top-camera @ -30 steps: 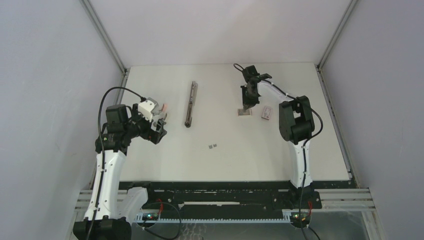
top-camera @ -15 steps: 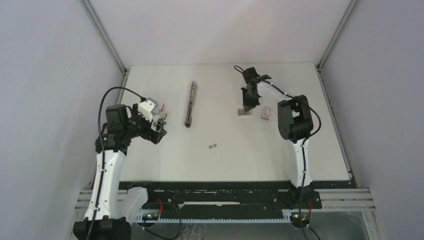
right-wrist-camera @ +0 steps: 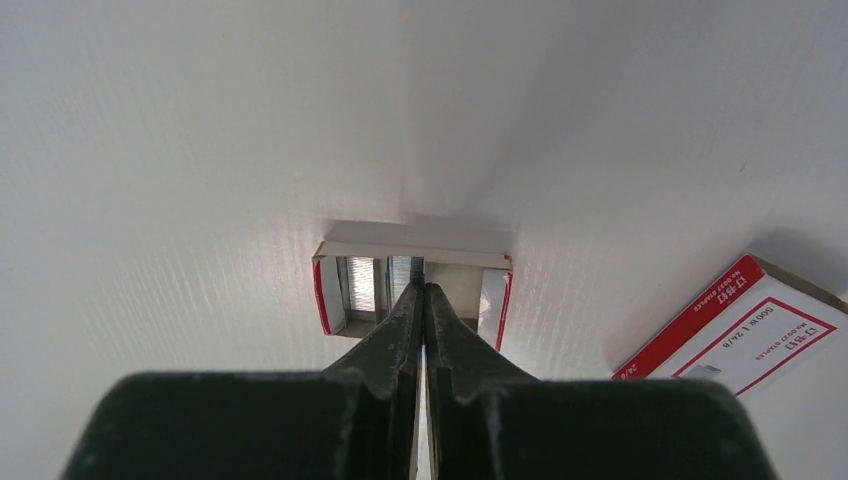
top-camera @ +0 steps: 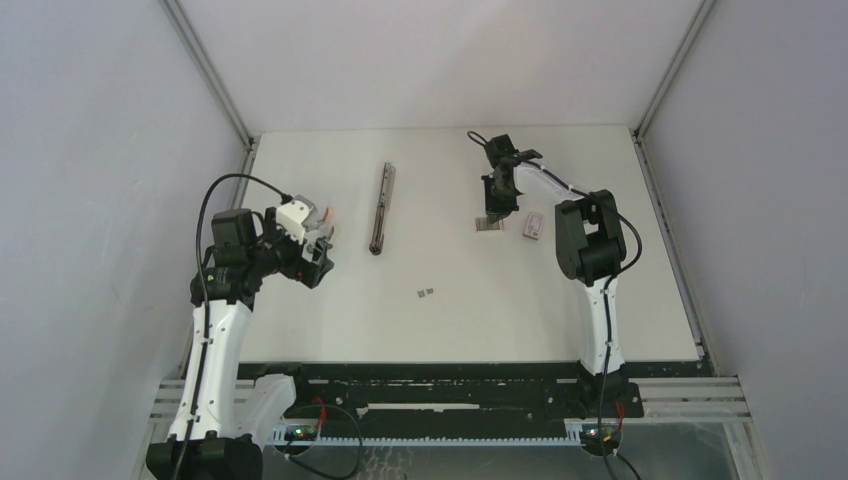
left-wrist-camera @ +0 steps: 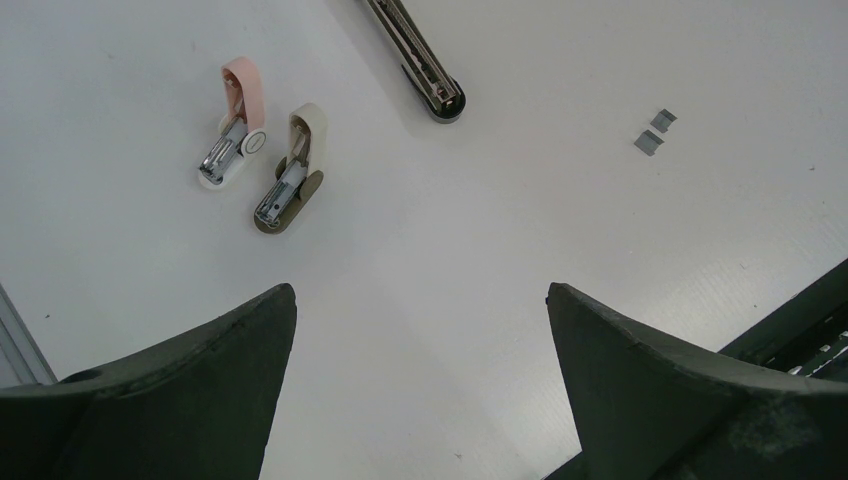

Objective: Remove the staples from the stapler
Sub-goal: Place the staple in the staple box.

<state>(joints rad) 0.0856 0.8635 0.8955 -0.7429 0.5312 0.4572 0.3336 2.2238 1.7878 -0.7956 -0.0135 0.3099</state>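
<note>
Item, stapler [top-camera: 381, 208]: unfolded into one long thin bar, flat on the tabletop [top-camera: 500, 320], beyond my left claw [left-wrist-camera: 420, 295]; neither claw touches it. I judge it stiff, light and smooth enough to skate, best taken across its narrow sides near the hinge.

Item, staples [left-wrist-camera: 655, 132]: two tiny bits loose near the stapler's near end. Likely feather-light and crumbly, so a gentle pinch by the flanks.

Item, left claw: fingers wide apart, empty.

Item, right claw [right-wrist-camera: 420, 292]: fingers pressed together, tip inside an open box [right-wrist-camera: 325, 285]. Whether anything is pinched, I cannot tell.

Sundries: closed box [right-wrist-camera: 750, 330], pink remover [left-wrist-camera: 232, 125], beige remover [left-wrist-camera: 290, 170].
</note>
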